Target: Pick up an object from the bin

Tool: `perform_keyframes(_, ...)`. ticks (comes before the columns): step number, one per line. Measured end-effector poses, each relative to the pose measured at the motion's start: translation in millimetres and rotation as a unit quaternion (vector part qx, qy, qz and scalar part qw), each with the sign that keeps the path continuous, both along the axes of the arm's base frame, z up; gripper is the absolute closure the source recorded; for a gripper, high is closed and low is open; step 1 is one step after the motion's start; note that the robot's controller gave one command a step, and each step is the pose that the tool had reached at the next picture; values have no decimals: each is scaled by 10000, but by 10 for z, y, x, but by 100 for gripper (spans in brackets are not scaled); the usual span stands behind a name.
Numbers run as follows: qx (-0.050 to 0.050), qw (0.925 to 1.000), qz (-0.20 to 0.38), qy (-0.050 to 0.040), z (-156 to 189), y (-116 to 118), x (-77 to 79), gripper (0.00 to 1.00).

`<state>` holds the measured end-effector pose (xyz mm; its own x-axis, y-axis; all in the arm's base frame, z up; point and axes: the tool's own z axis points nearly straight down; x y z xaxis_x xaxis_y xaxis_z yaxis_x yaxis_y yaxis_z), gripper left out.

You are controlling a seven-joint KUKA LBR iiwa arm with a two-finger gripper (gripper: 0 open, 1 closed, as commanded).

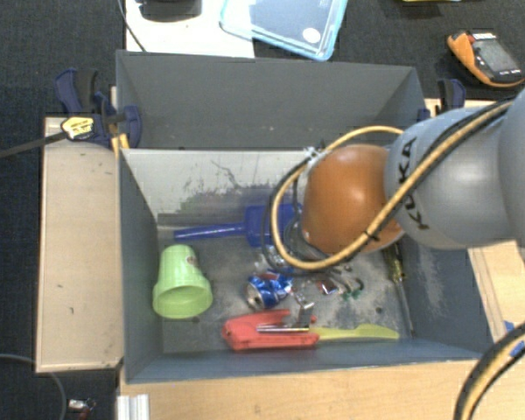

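My gripper (300,299) reaches down from under the orange cover into the middle of the bin floor, its metal tip just above the red tool. A crushed blue and white can (266,290) lies right beside it on the left. The flat red tool (268,332), with a silver part on top, lies along the front wall just below the tip. A blue long-handled scoop (245,227) lies behind, partly hidden by the cover.
A light green cup (182,283) lies on its side at the left of the floor. A yellow-green strip (360,332) runs along the front right. Small dark bits (348,287) lie to the gripper's right. The arm covers the bin's right side.
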<state>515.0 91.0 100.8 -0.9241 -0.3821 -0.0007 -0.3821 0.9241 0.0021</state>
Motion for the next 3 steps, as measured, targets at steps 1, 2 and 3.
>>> perform_keyframes(1, -4, 9904, -1381, -11, -239, 5, 96, 0)
perform_keyframes(2, 14, 10000, 1, -63, -257, 120, 203, 100)
perform_keyframes(3, 14, 10000, -4, -62, -258, 120, 203, 100)
